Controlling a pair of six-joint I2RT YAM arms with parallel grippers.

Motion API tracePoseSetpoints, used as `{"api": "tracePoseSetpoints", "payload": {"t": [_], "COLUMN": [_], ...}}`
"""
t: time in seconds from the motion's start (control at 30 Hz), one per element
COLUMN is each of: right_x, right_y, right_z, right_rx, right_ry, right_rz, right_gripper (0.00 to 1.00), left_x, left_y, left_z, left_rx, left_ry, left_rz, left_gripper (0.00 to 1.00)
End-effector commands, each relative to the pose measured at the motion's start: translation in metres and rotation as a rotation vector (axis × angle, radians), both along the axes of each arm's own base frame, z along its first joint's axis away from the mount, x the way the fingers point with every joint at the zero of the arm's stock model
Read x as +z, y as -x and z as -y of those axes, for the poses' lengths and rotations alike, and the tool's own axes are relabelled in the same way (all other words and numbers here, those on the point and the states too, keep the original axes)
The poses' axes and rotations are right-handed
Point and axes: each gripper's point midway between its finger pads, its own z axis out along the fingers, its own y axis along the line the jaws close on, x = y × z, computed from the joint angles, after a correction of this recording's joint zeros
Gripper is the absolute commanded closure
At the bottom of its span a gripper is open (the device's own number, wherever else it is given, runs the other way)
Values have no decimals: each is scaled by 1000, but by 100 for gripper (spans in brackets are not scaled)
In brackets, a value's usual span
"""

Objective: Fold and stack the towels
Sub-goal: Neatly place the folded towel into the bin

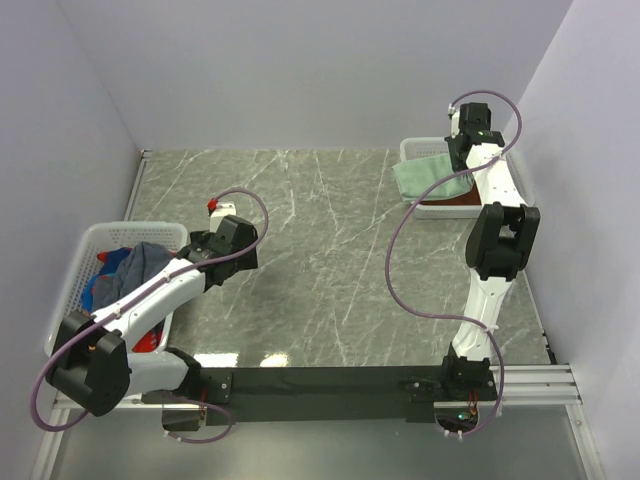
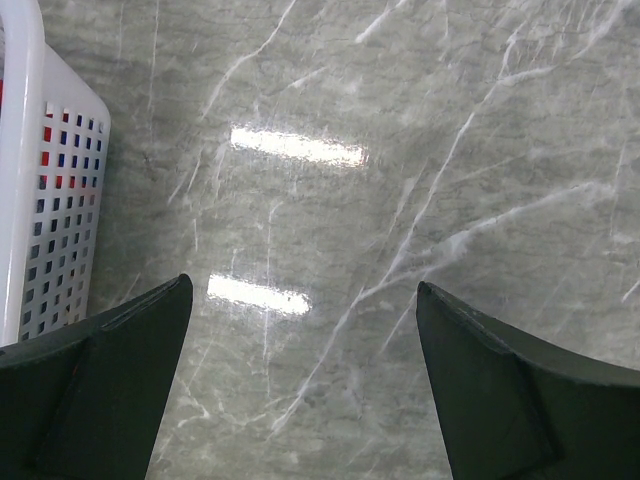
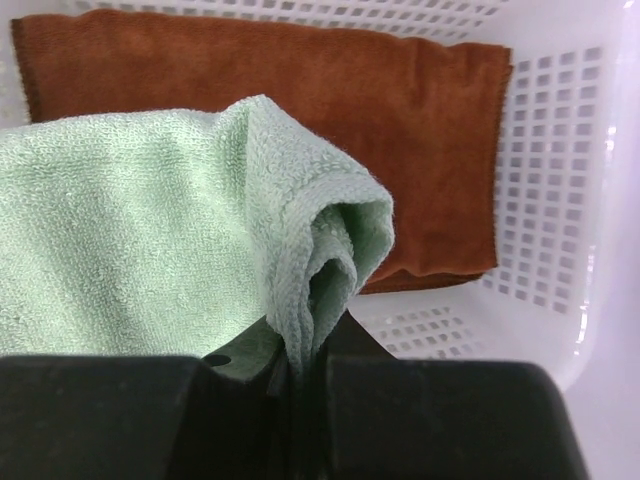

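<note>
My right gripper [image 1: 463, 165] [image 3: 305, 335] is shut on a bunched edge of the pale mint-green towel [image 1: 425, 175] [image 3: 130, 230]. That towel hangs over the right basket [image 1: 412, 148] [image 3: 545, 200] and partly covers a folded rust-brown towel [image 1: 458, 205] [image 3: 400, 120] lying flat inside it. The left basket [image 1: 80, 255] [image 2: 25, 150] holds a dark slate-blue towel [image 1: 145, 265] heaped on red and blue patterned towels [image 1: 97, 288]. Just right of that basket, my left gripper [image 1: 222, 222] [image 2: 303, 285] is open over bare table with nothing between its fingers.
The grey marbled table [image 1: 320, 230] stretches between the two white mesh baskets. White walls close in the back and both sides. A purple cable [image 1: 395, 270] loops out to the left of the right arm.
</note>
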Motion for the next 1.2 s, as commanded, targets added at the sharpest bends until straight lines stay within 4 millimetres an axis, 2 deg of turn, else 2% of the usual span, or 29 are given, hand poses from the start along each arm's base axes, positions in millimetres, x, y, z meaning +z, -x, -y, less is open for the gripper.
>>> {"api": "tracePoseSetpoints", "payload": {"t": [0.0, 0.17, 0.43, 0.77, 0.87, 0.93, 1.0, 1.07, 1.1, 1.17], "right_x": [21, 15, 4, -23, -31, -38, -39, -43, -39, -35], "right_y": [-5, -4, -4, -3, -2, -2, -1, 0, 2, 5], "right_z": [19, 30, 36, 47, 56, 58, 66, 71, 78, 87], "right_rx": [-36, -67, -84, -143, -184, -197, -237, -273, -312, -371], "right_ry": [65, 92, 118, 157, 190, 203, 223, 236, 268, 299], "right_rz": [64, 50, 35, -5, -17, -25, -23, -19, -9, 6], "right_gripper": [100, 100, 100, 100, 93, 84, 68, 58, 48, 39], "left_x": [15, 14, 12, 11, 11, 11, 11, 10, 10, 11], "left_y": [-13, -14, -14, -14, -14, -14, -14, -14, -14, -15], "left_z": [2, 2, 3, 3, 3, 3, 3, 3, 3, 2], "left_rx": [16, 17, 12, 10, 11, 11, 11, 12, 12, 15], "left_ry": [12, 10, 10, 12, 11, 8, 8, 7, 7, 6], "left_rz": [56, 52, 45, 42, 43, 42, 42, 39, 40, 40], "left_gripper": [1, 1, 1, 0, 1, 1, 1, 0, 1, 1]}}
